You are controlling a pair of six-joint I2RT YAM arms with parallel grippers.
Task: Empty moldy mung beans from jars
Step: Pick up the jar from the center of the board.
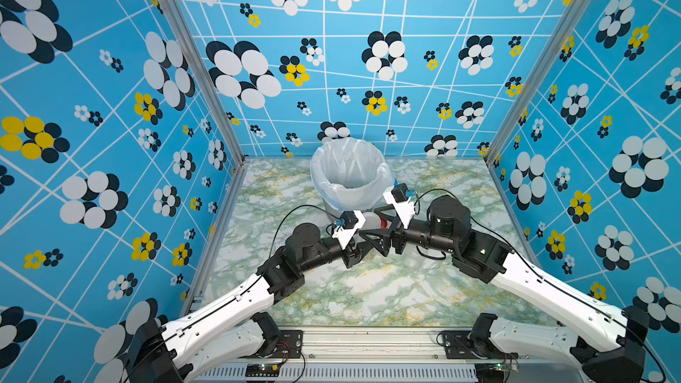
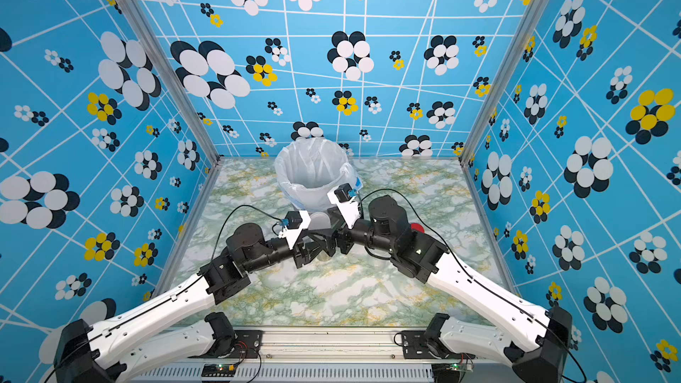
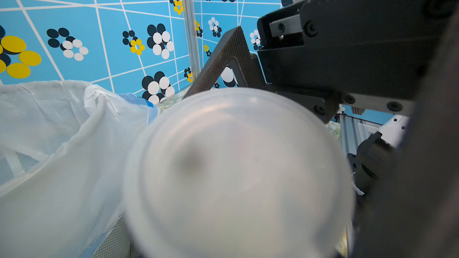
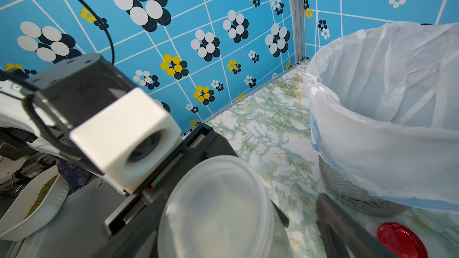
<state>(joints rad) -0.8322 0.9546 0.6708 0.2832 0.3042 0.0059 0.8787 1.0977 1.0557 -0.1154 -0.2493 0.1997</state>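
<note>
Marbled in pale grey with green and yellow veins, the tabletop [image 1: 368,300] is closed in on three sides by blue walls [image 1: 110,112] printed with white lines and black, white and yellow flowers. Bare aluminium posts [image 1: 191,57] join the walls at the corners.

Towards the back, near the middle, stands a grey mesh bucket lined with a white plastic bag [image 1: 324,182]. Just in front of it the two arms meet.

The left gripper [image 1: 363,246] is clamped on a small clear jar with a whitish see-through lid [image 4: 218,207], lid uppermost — the mung beans inside I cannot make out behind the blur. The right gripper [image 1: 374,224] stands wide about that lid, and tabletop shows between the lid and one dark finger [image 4: 335,224]. A glossy red round lid [image 4: 400,239] shows close by the bucket's foot.
</note>
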